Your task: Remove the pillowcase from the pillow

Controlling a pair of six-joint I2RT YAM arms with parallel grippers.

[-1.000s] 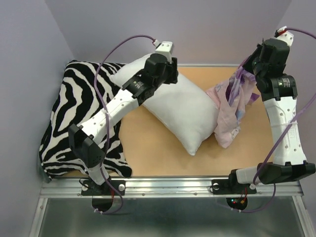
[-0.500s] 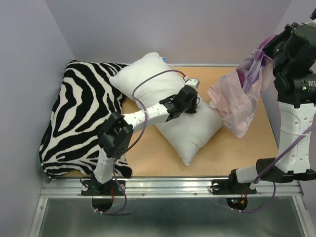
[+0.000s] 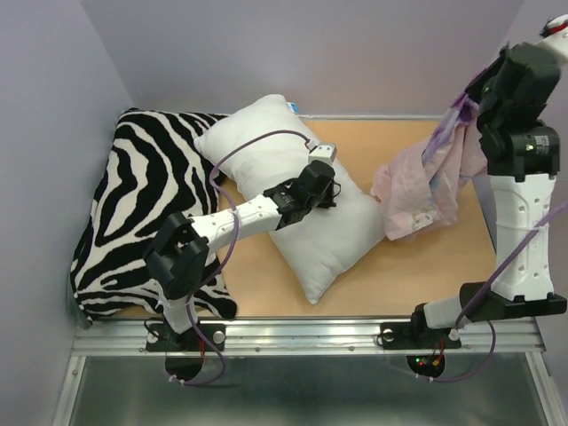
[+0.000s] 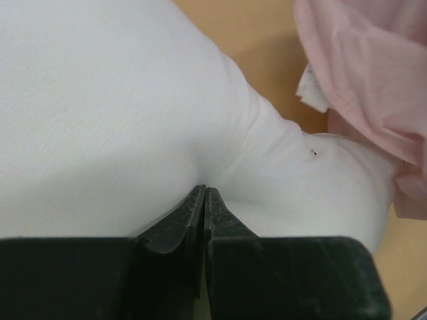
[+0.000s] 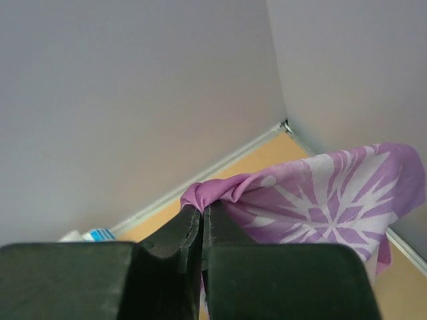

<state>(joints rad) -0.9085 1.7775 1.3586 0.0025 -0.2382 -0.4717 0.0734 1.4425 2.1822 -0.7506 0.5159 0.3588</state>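
Note:
The plain white pillow [image 3: 266, 146] lies slantwise on the table, bare along its whole length. My left gripper [image 3: 330, 197] presses into its right half, jaws shut on a pinch of the pillow [image 4: 100, 100], and creases run out from my left gripper [image 4: 205, 190]. The pillowcase [image 3: 417, 191] hangs bunched at the right, pale pink side out, from my raised right gripper [image 3: 466, 102]. Its lower end is close to the pillow's right corner. In the right wrist view my right gripper [image 5: 202, 208] is shut on a purple fold of the pillowcase [image 5: 320, 200].
A black-and-white zebra-striped pillow [image 3: 142, 204] fills the left side of the table, under the white pillow's far left corner. Bare tan tabletop [image 3: 257, 284] shows between the pillows and the near rail. Grey walls close the back and both sides.
My left gripper moved down to the pillow's right half and shut on it. The pillow shifted slightly left. My right arm rose with the pillowcase.

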